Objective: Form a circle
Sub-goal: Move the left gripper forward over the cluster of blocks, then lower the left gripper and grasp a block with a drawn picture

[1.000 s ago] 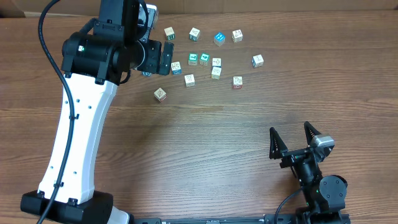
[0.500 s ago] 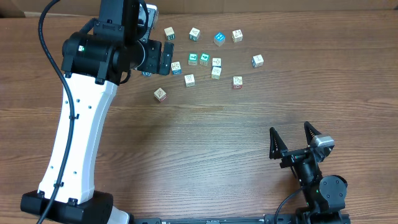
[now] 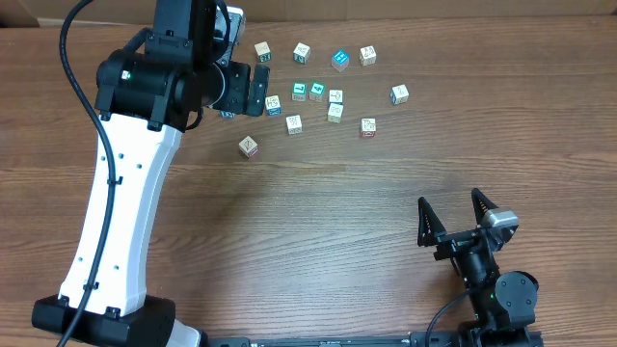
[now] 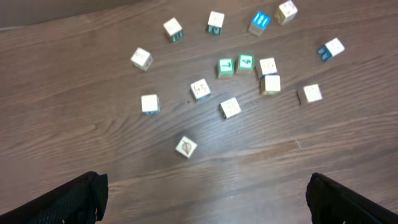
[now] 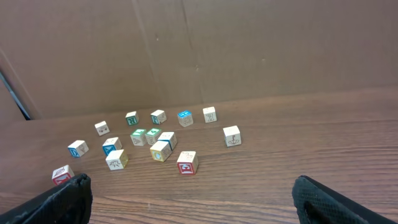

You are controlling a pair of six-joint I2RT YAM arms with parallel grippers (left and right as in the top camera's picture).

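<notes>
- Many loose cubes lie at 12 o'clock on the surface, not ringed yet.
- Likely light, rigid, smooth; pinch opposite flat faces.
- Left pincer and right pincer both apart, empty.

Overhead looks straight down; both wrist views share the cubes, the right apparently from farther, lower.

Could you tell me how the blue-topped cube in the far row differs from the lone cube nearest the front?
The blue-topped cube has a bright blue top; the lone cube has a pale top with a thin mark. The blue-topped cube sits in the far row between two pale neighbours; the lone cube stands apart from the rest. Both are small cubes resting on the wooden table.
</notes>
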